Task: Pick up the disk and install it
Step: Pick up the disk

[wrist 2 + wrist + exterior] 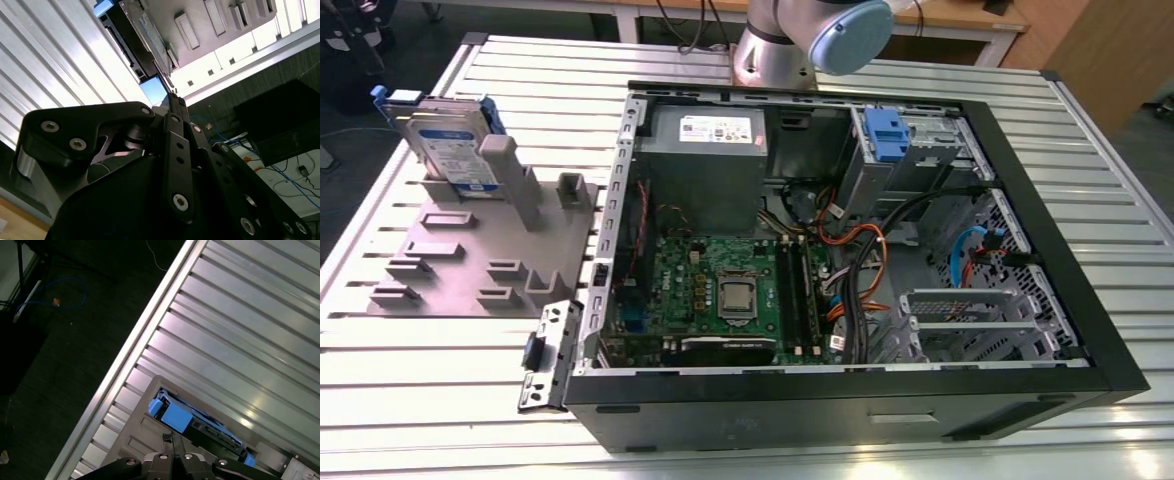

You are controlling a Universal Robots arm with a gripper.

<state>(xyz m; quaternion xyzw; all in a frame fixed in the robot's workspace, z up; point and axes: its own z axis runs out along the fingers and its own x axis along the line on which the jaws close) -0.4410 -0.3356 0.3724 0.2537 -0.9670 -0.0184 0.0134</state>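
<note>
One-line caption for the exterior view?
Disk stands upright in a grey fixture on the slatted table, at the exterior view's left of the open computer case, not yet installed.

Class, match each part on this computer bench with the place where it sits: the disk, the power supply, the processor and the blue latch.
Things:
1 disk
2 power supply
3 processor
4 blue latch

Places:
A on the green motherboard
B upright in the grey holder, outside the case
C on the metal drive cage
D between motherboard and case wall

Pairs: 1-B; 2-D; 3-A; 4-C
</note>
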